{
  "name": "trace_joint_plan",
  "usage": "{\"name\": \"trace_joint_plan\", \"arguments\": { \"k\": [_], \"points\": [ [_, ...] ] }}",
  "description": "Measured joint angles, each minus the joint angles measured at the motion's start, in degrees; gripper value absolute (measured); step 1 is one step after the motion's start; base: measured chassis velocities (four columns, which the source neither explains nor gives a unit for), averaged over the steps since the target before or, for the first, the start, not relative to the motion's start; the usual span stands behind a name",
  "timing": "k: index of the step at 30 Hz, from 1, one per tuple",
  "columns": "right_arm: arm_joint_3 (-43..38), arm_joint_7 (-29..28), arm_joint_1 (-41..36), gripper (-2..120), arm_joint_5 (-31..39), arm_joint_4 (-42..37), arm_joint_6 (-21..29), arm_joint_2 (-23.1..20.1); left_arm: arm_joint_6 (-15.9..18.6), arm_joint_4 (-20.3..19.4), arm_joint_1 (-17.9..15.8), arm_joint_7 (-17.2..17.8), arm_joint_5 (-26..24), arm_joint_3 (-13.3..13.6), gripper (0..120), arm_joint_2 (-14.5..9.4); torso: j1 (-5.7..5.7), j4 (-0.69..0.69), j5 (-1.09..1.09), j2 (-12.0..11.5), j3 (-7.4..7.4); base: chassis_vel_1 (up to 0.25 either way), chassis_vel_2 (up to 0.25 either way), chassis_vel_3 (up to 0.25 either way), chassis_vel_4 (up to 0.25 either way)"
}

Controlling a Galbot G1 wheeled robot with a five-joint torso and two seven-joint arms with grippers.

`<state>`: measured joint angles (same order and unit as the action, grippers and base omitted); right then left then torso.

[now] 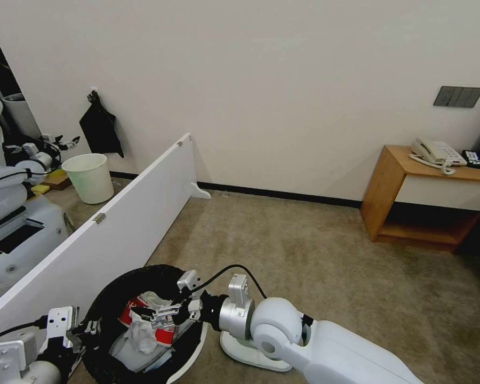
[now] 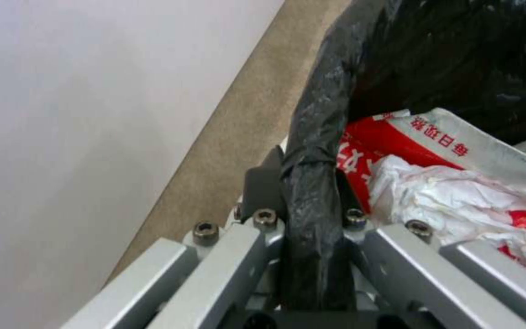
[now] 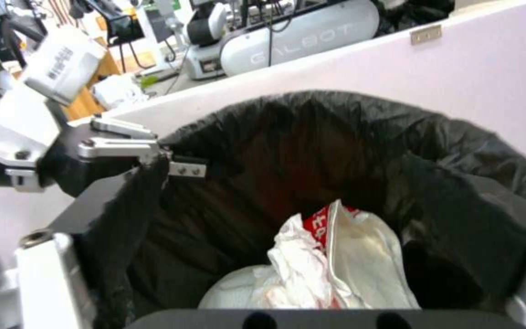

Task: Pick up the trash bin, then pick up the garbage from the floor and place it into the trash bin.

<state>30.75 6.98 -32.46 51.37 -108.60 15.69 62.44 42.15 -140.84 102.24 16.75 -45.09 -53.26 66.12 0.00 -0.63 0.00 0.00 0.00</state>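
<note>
The trash bin (image 1: 104, 304), lined with a black bag, hangs at the lower left with my left gripper (image 1: 88, 326) shut on its rim. The left wrist view shows that gripper (image 2: 308, 178) pinching the bag-covered rim (image 2: 315, 137). My right gripper (image 1: 153, 314) hovers over the bin's mouth, open, its fingers (image 3: 44, 274) spread wide with nothing between them. Garbage lies inside the bin: a red-white packet (image 3: 321, 219) and white tissue (image 2: 452, 192). A flat white slipper-like thing (image 1: 250, 353) lies on the carpet under the right arm.
A white partition (image 1: 117, 213) runs along the left, with another robot (image 1: 10, 213) and an unlined pale bin (image 1: 92, 177) behind it. A wooden bedside table (image 1: 389, 186) with a phone stands at the right wall. Open carpet (image 1: 314, 256) spreads ahead.
</note>
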Motion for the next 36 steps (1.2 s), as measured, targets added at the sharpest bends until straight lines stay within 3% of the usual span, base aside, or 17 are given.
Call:
{"name": "trace_joint_plan", "arguments": {
  "k": [6, 16, 20, 24, 27, 36],
  "points": [
    [-0.47, 0.77, 0.05, 100, -0.01, -0.57, -0.8, -0.75, 0.0, 0.1, -0.15, 0.01, -0.03, -0.01, 3, -0.02, 0.0, 0.0, 0.0, 0.0, 0.0, 0.0, 0.0, 0.0, 0.0],
    [-11.59, 1.26, -2.85, 100, -1.83, -1.45, -3.88, -0.15, 0.0, 0.68, -0.46, 0.08, -0.41, -0.6, 3, 0.51, 0.0, 0.01, 0.0, 0.0, 0.0, 0.0, 0.0, 0.0, 0.0],
    [-18.36, -2.52, -6.01, 100, -4.46, -1.13, -5.16, -1.19, 0.0, 0.8, -0.34, 0.14, -0.77, -1.92, 3, 0.94, 0.0, -0.02, 0.0, 0.0, 0.0, 0.0, 0.0, 0.0, 0.0],
    [-19.88, -4.62, -7.06, 100, -4.89, -1.0, -5.2, -1.52, 0.0, 0.81, -0.29, 0.14, -0.91, -2.3, 3, 1.12, 0.0, -0.01, 0.01, 0.0, 0.0, 0.0, 0.0, 0.0, 0.0],
    [-23.73, -9.33, -9.7, 100, -5.21, 0.22, -4.29, -2.0, -0.01, 1.11, -0.32, 0.13, -0.95, -2.93, 3, 1.64, 0.0, 0.0, 0.0, 0.0, 0.0, 0.0, 0.0, 0.0, 0.0],
    [-28.42, -12.31, -13.07, 100, -5.4, 2.49, -0.99, -3.92, -0.01, 1.09, -0.27, 0.24, -1.62, -3.72, 3, 1.53, 0.0, 0.01, 0.0, 0.0, 0.0, 0.0, 0.0, 0.0, 0.0]
  ]
}}
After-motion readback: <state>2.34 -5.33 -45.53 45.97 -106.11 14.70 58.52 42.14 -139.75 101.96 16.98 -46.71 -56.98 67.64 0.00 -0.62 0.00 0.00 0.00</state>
